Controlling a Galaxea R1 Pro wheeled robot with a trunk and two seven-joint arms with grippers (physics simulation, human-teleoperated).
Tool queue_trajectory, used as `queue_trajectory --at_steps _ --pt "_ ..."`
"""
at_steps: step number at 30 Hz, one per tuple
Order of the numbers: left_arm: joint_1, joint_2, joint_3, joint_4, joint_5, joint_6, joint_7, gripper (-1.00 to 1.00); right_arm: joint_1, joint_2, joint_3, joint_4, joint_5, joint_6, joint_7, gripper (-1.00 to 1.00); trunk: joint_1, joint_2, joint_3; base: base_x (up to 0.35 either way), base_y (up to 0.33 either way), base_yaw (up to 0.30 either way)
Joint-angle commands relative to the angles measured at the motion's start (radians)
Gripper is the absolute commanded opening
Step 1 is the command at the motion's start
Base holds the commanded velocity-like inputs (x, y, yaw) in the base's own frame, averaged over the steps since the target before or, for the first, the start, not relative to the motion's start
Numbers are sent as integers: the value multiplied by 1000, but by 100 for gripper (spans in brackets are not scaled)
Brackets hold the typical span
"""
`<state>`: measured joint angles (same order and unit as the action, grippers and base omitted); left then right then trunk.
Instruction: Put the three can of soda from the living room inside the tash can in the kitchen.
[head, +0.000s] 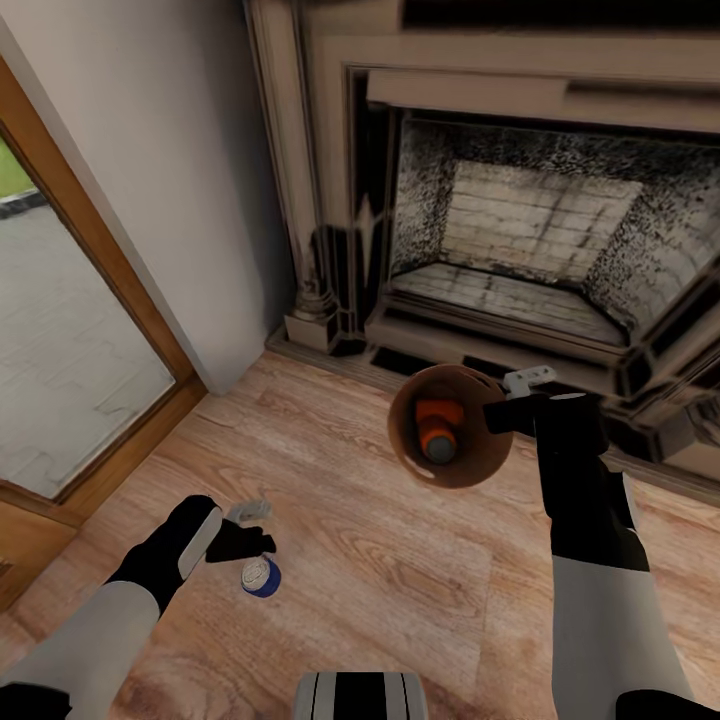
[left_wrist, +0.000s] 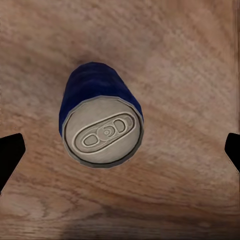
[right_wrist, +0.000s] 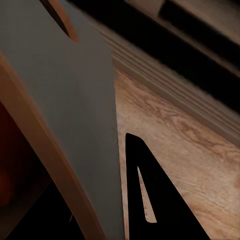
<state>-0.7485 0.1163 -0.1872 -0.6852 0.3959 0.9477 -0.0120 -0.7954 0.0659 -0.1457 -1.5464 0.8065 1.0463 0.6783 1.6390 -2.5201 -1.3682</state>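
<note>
A dark blue soda can stands upright on the pale wood floor, its silver top facing the left wrist camera. My left gripper hovers open just above and beside it, and its dark fingertips sit wide apart on either side of the can without touching it. My right gripper is shut on the rim of the trash can and holds it off the floor. An orange soda can lies inside on the tan-brown lining. The bin's grey wall sits against a black finger.
The brick fireplace with its stepped hearth stands directly ahead, close behind the held bin. A wood-framed glass door is at the left, next to a grey wall. My own base shows at the bottom edge.
</note>
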Motion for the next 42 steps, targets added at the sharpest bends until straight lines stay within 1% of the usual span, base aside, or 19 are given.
queue_trajectory --at_steps 1,9,14,19,21,23,25,30,32,34,35,42 --pt "0 0 0 -2 0 0 0 100 0 0 3 0 -8 1 3 -100 0 0 0 129 0 0" --pt "1 0 0 -8 0 0 1 100 1 0 3 0 -8 1 3 -100 0 0 0 79 0 0" --pt "1 0 0 -8 0 0 1 100 0 -1 2 -1 -9 1 3 -100 2 -1 -19 6 0 0" --pt "1 0 0 -7 0 0 1 100 -15 -10 -3 -18 -9 1 7 -100 4 -2 -39 0 0 0" --pt "1 0 0 -7 0 0 0 100 -22 -17 -4 -23 -9 1 9 -100 5 -3 -46 0 0 0" --pt "1 0 0 -7 0 0 0 100 -25 -32 -5 -26 -10 1 10 -100 6 -3 -54 0 0 0" --pt "1 0 0 -7 0 0 1 100 -30 -57 -7 -28 -13 1 11 -100 7 -4 -62 0 0 0" --pt "1 0 0 -7 0 0 0 100 -53 -99 -10 -29 -14 1 28 -100 9 -5 -81 0 0 0" --pt "1 0 0 -7 0 0 0 100 -55 -108 -10 -29 -14 1 34 -100 10 -5 -89 0 0 0" --pt "1 0 0 -7 0 0 0 100 -65 -123 -12 -28 -14 1 43 -100 11 -6 -97 0 0 0" --pt "1 0 0 -7 0 0 1 100 -70 -129 -13 -28 -15 1 49 -100 11 -6 -97 0 0 0" --pt "1 0 0 -8 0 0 0 100 -75 -135 -15 -28 -13 1 61 -100 11 -6 -97 0 0 0"
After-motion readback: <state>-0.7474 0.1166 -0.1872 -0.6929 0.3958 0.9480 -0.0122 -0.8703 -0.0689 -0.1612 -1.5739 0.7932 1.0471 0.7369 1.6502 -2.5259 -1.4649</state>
